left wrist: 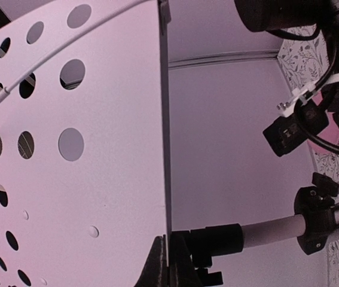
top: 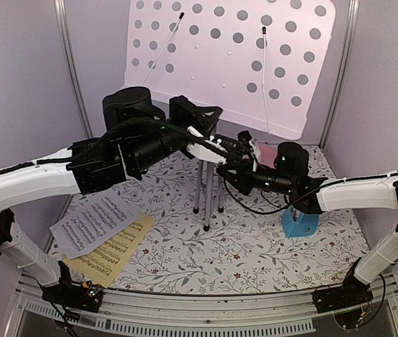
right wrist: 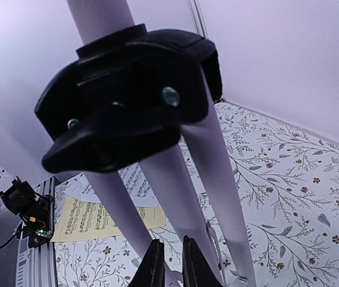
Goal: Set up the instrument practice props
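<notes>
My left jaws pinch the desk [left wrist: 97,191] edge; right jaws, narrow, sit by the legs [right wrist: 220,179], grip unclear. An uneven pull could topple the stand [top: 202,186] onto the metronome [top: 299,225].

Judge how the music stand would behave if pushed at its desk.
Likely tips easily: the music stand carries a wide desk over legs set close together. Probably light for its size, given thin tubes and a perforated desk. Its small feet may skid on the tablecloth.
</notes>
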`<state>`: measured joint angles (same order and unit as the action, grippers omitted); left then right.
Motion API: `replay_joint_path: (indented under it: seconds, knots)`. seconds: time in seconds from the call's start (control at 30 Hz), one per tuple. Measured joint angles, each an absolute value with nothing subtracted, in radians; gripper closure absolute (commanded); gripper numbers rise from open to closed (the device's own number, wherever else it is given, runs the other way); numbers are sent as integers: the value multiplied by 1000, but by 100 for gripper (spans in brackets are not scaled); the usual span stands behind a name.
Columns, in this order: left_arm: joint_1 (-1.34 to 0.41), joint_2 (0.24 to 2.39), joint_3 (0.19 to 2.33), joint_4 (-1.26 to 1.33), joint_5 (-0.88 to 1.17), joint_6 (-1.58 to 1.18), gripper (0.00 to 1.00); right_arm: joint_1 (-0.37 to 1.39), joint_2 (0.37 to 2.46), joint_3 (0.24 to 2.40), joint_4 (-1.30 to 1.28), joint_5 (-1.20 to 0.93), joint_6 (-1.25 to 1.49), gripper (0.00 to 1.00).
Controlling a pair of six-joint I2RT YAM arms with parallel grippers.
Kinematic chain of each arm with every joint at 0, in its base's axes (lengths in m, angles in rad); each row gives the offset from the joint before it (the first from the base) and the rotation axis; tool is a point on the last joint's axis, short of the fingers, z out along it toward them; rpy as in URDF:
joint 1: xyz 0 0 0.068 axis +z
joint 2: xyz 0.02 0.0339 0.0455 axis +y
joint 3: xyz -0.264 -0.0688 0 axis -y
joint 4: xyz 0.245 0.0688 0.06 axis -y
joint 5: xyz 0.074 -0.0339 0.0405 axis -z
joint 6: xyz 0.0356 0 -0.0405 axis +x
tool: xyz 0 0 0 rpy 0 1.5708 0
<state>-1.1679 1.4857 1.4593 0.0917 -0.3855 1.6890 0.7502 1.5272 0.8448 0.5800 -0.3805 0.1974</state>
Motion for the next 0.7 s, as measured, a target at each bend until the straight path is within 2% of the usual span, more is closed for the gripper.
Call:
replay_joint_path:
  seconds: [0.17, 0.4, 0.63, 0.7]
  knots:
    - [-1169, 1483, 1456, 93, -385, 1689, 100, 751, 1573, 878, 570, -381, 198, 84]
    - [-1170, 1480, 1450, 100, -382, 1690, 100, 752, 1636, 917, 542, -376, 209, 49]
    - [-1170, 1479, 1449, 115, -384, 1695, 100, 752, 1658, 940, 520, -373, 209, 32]
    - [-1169, 1473, 1448, 115, -387, 1694, 100, 752, 1672, 958, 514, -376, 208, 23]
